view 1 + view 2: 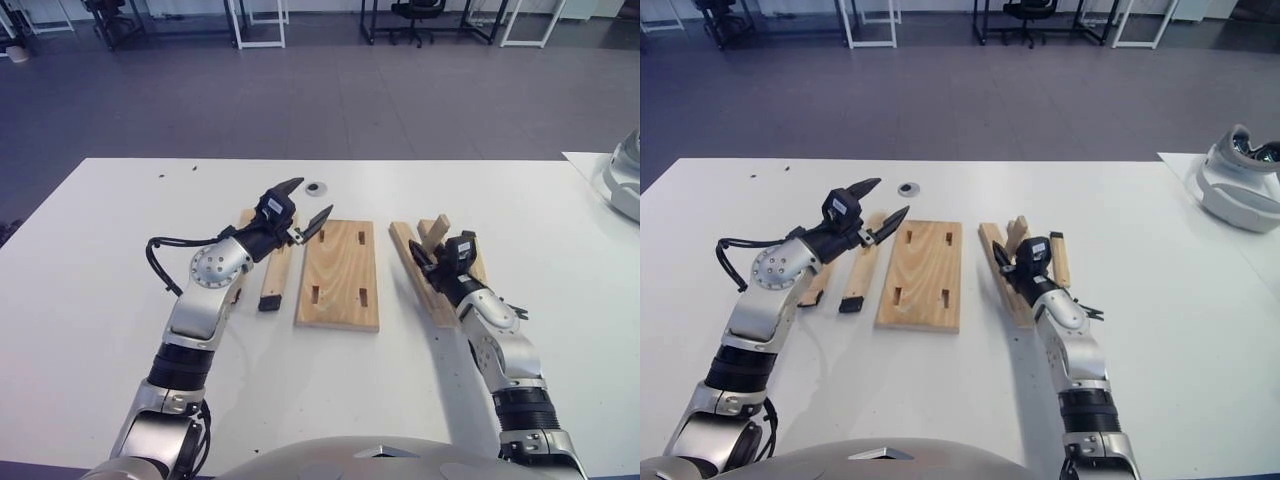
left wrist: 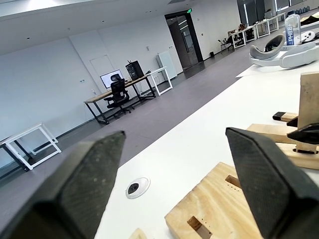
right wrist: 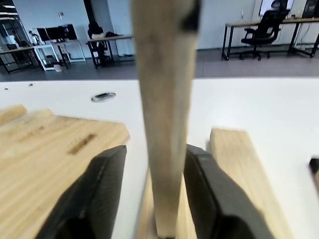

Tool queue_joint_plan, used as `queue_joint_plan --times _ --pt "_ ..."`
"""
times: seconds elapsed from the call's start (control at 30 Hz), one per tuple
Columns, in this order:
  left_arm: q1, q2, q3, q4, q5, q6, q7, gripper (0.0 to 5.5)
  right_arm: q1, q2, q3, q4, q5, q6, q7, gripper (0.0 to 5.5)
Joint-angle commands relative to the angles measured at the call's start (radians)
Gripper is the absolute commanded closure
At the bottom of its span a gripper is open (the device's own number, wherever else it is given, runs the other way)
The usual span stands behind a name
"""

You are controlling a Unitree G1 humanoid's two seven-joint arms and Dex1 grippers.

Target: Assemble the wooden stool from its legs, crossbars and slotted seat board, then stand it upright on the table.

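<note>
The right gripper (image 1: 432, 256) is opening around a short wooden piece (image 3: 167, 99), which stands tilted on end on the long stool parts (image 1: 403, 242) lying just right of the slotted seat board (image 1: 340, 272). The left gripper (image 1: 890, 197) hangs with its fingers spread wide and nothing between them, above the far end of the leg pieces (image 1: 276, 272) just left of that board. The board lies flat near the middle of the white table (image 1: 90, 300).

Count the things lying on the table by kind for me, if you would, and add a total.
Slotted seat board: 1
Wooden sticks (legs or crossbars, I cannot tell which), two to the left of the board and three to its right: 5
Round table grommet: 1
Headset: 1
Total: 8
</note>
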Motion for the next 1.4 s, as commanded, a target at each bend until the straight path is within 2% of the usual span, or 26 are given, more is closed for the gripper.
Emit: queue_joint_plan --times 0.03,0.23,0.47,0.73,0.83,0.97,1.17,1.23,1.4 --pt "-0.010 0.006 0.004 0.004 0.019 0.005 0.015 1.81 -0.012 -0.054 0.013 -0.092 -0.003 0.215 -0.014 2.73" --pt "0.009 0.002 -0.004 -0.011 0.021 0.009 0.027 1.81 0.068 -0.072 0.026 -0.232 -0.020 0.404 -0.049 1.54" --pt "0.019 0.003 -0.010 -0.018 0.024 0.012 0.038 1.81 0.082 -0.099 0.040 -0.228 -0.040 0.512 -0.047 1.50" --pt "0.020 -0.010 -0.001 -0.014 0.014 0.031 0.052 1.81 0.065 -0.134 0.056 -0.211 -0.082 0.463 -0.037 2.99" --pt "0.017 -0.053 0.047 -0.018 -0.063 0.091 0.072 1.81 0.036 -0.137 0.056 -0.206 -0.081 0.437 -0.025 3.41" --pt "0.011 -0.117 0.144 -0.054 -0.239 0.220 0.097 1.81 -0.015 -0.138 0.020 -0.238 -0.071 0.344 0.006 3.44" --pt "-0.009 -0.287 0.316 -0.076 -0.750 0.539 0.189 1.81 -0.075 -0.187 0.097 -0.363 -0.098 0.064 0.178 3.44" --pt "-0.030 -0.318 0.344 -0.086 -0.873 0.597 0.224 1.81 -0.090 -0.178 0.128 -0.403 -0.086 0.020 0.221 3.45" --pt "-0.051 -0.326 0.345 -0.134 -1.001 0.650 0.263 1.81 -0.087 -0.177 0.183 -0.450 -0.070 -0.030 0.298 3.45"
